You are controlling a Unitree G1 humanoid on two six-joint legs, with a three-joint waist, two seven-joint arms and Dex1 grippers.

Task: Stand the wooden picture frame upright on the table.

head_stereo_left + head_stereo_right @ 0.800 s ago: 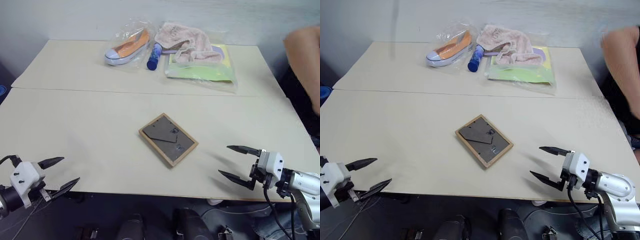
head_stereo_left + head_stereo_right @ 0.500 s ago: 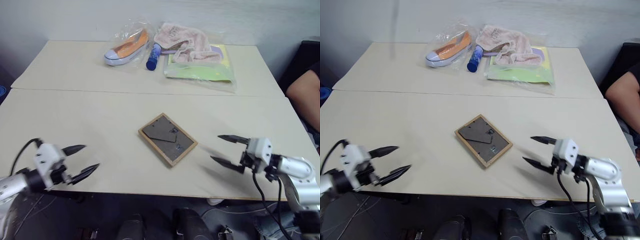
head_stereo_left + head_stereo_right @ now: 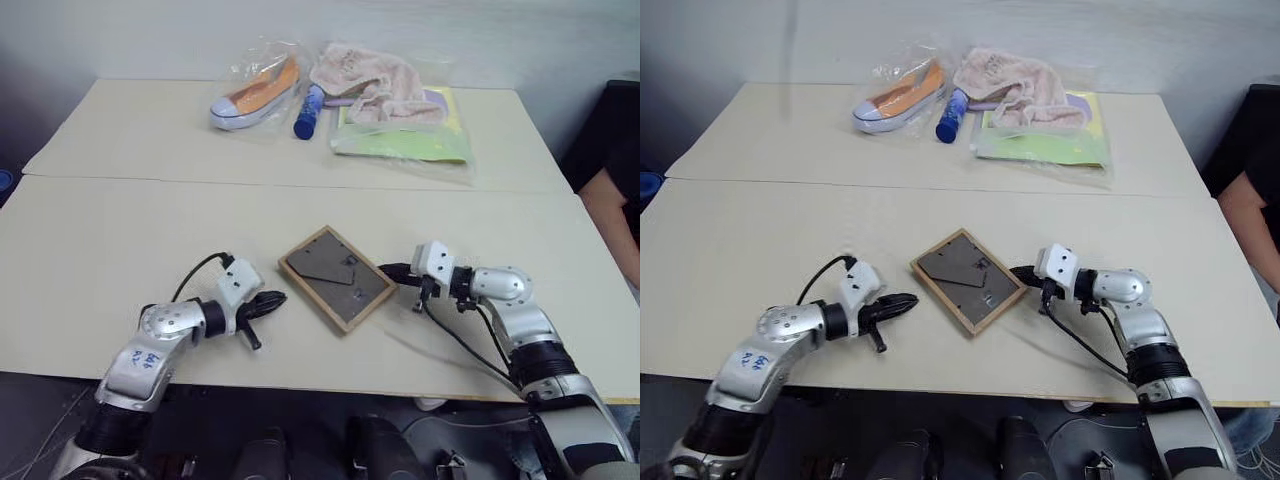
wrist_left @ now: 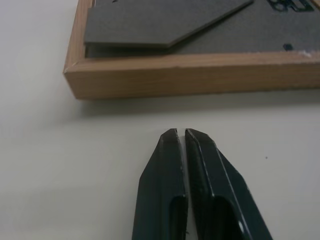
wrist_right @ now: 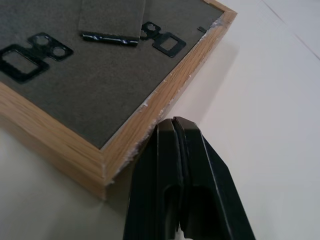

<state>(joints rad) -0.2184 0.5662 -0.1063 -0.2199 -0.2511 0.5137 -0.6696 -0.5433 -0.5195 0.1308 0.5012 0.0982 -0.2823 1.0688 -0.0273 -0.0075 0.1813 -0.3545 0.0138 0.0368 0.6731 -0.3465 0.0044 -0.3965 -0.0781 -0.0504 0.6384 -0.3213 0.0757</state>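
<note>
The wooden picture frame (image 3: 335,278) lies flat on the near panel of the table (image 3: 150,220), its dark grey backing and stand flap facing up. My left gripper (image 3: 280,297) is shut and low over the tabletop, its tips a short gap from the frame's left edge (image 4: 190,75). My right gripper (image 3: 385,269) is shut too. Its tips (image 5: 172,121) press against the frame's right edge (image 5: 165,95) near a corner. Neither gripper holds anything. The picture side is hidden underneath.
At the far side lie a bagged orange-and-white shoe (image 3: 250,95), a blue bottle (image 3: 306,112), a pink cloth (image 3: 365,85) and a green packet (image 3: 405,140). A person's arm (image 3: 615,200) is at the right edge. A seam (image 3: 150,181) joins the two panels.
Both arms have swung in from the table's front corners to either side of the frame, and both grippers have shut. The person's arm has drawn back to the right.
</note>
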